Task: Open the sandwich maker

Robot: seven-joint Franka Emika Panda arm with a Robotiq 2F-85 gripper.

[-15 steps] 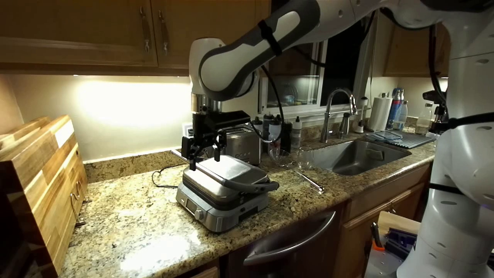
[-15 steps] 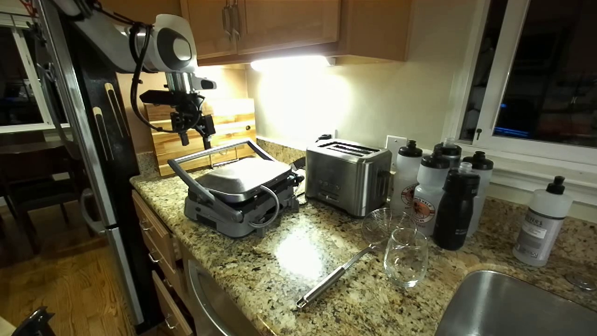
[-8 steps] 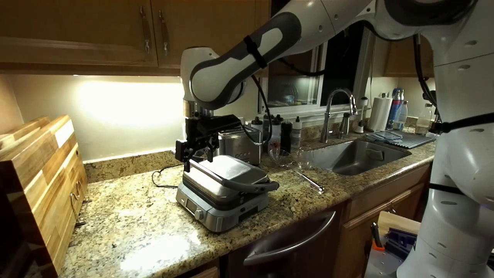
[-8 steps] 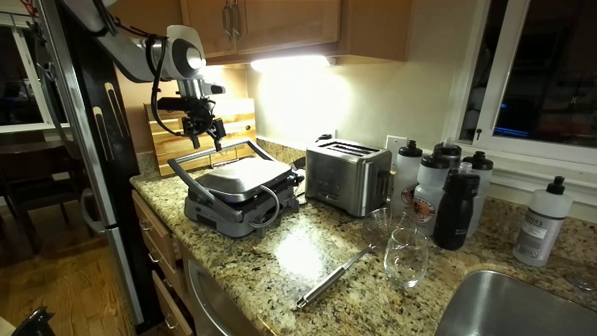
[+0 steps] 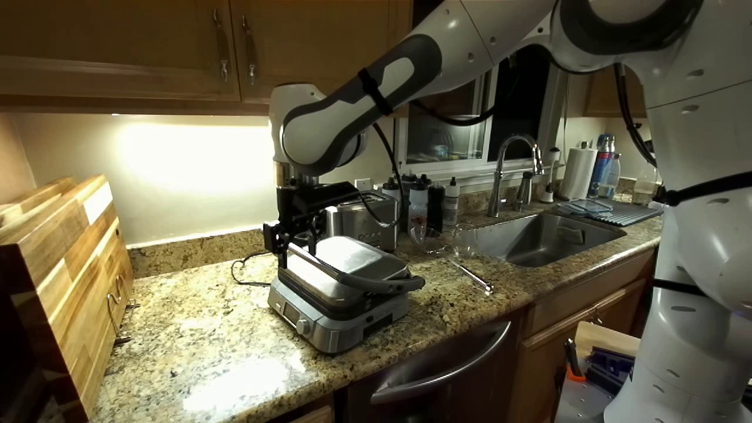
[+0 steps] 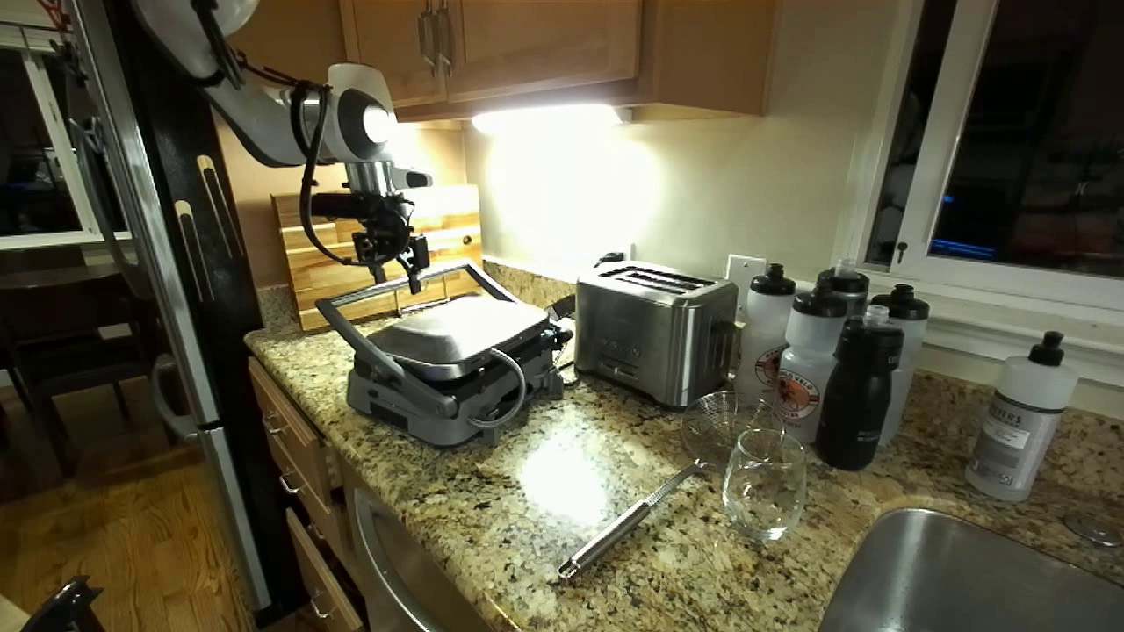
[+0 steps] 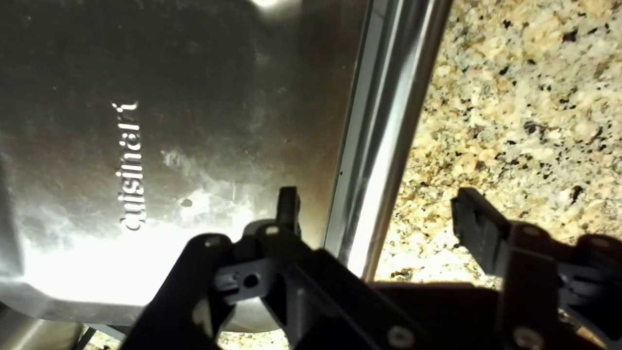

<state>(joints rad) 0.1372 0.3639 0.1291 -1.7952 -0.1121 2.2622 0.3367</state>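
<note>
The sandwich maker [image 5: 343, 261] is silver and dark grey and stands on the counter with its lid shut. It also shows in an exterior view [image 6: 457, 338] and in the wrist view [image 7: 233, 97], where the lid fills the left side. Its handle bar [image 7: 388, 131] stands off the lid's front edge; it also shows in an exterior view [image 6: 356, 298]. My gripper [image 7: 377, 194] is open and points down at the handle bar. One finger is over the lid side, the other over the counter side, with the bar between them. Neither finger visibly touches the bar.
Wooden cutting boards [image 5: 76, 282] stand at the counter's end. A toaster [image 6: 654, 325] stands behind the sandwich maker. A black cord [image 5: 241, 273] lies near the wall. A strainer [image 6: 606, 535], a glass [image 6: 764, 491] and several bottles stand toward the sink [image 6: 966, 570].
My gripper has come down to the handle bar, shifting slightly left in one view and right in another. The sandwich maker has not moved.
</note>
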